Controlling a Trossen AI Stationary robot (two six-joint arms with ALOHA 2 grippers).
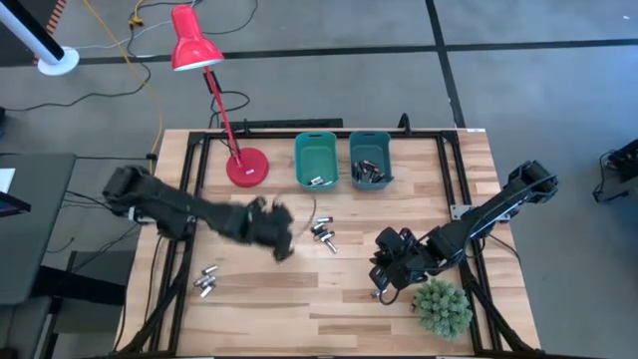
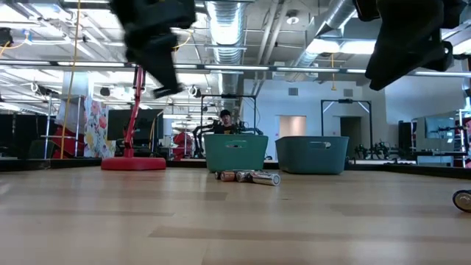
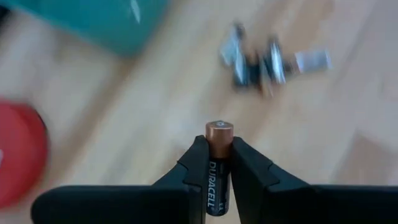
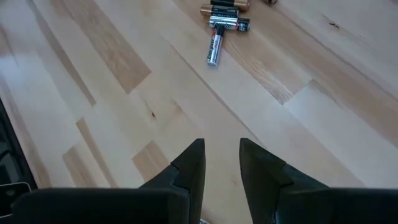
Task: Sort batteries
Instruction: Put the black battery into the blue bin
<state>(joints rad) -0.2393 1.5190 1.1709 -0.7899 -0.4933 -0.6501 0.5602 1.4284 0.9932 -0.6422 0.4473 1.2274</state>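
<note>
Gripping a battery (image 3: 219, 163), the left hand (image 3: 219, 155) hovers mid-counter (image 1: 299, 309); at four o'clock, the right hand (image 4: 222, 163) hangs slightly open, empty.

even bright overhead light, soft faint shadows on the tabletop (image 1: 329, 289), ceiling lights (image 2: 324, 46) glaring in the low view, left wrist background motion-blurred, left arm (image 1: 189, 209) smeared from above
</note>
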